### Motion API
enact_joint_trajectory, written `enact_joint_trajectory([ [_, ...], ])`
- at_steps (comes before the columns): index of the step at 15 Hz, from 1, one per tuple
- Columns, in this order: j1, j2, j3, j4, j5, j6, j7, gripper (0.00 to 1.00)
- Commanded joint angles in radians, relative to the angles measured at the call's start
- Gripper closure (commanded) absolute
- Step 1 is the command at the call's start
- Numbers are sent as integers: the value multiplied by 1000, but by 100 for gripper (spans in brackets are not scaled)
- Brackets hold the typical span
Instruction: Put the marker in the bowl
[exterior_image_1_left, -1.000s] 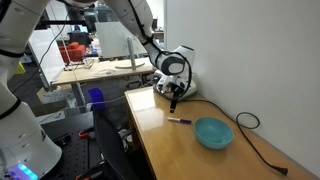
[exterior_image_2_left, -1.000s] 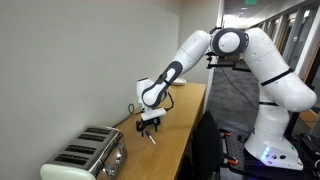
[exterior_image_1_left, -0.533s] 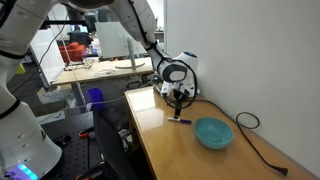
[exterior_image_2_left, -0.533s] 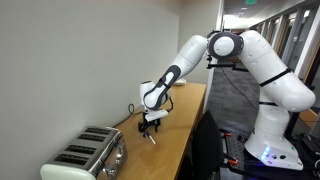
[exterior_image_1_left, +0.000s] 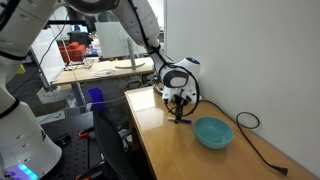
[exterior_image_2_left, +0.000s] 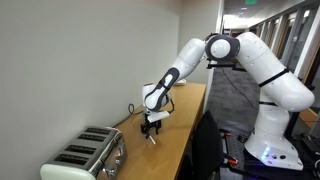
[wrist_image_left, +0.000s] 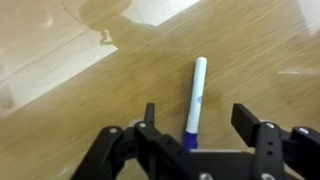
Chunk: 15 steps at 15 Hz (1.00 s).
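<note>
Hand (wrist_image_left: 197, 120) over marker (wrist_image_left: 198, 85), wood tbl (wrist_image_left: 70, 95)

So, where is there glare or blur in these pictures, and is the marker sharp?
Wrist view: pale glare patches lie on the wooden table along the top; the marker is fairly sharp, while the hand, close to the lens, looks soft. Both exterior views: low detail, the marker barely visible; in an exterior view the bowl shows clearly.

Wooden counter (exterior_image_1_left: 155, 128), marker (wrist_image_left: 196, 95), teal bowl (exterior_image_1_left: 213, 132), cable (exterior_image_1_left: 257, 122), toaster (exterior_image_2_left: 88, 155)
</note>
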Motion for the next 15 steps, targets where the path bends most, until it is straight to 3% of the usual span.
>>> enact_joint_trajectory([
  [1, -3, 21, 5, 25, 24, 3, -28, 41],
  [8, 13, 42, -7, 58, 4, -11, -23, 96],
  [10, 17, 41, -10, 62, 0, -12, -20, 100],
  [15, 44, -24, -26, 38, -39, -71, -18, 97],
])
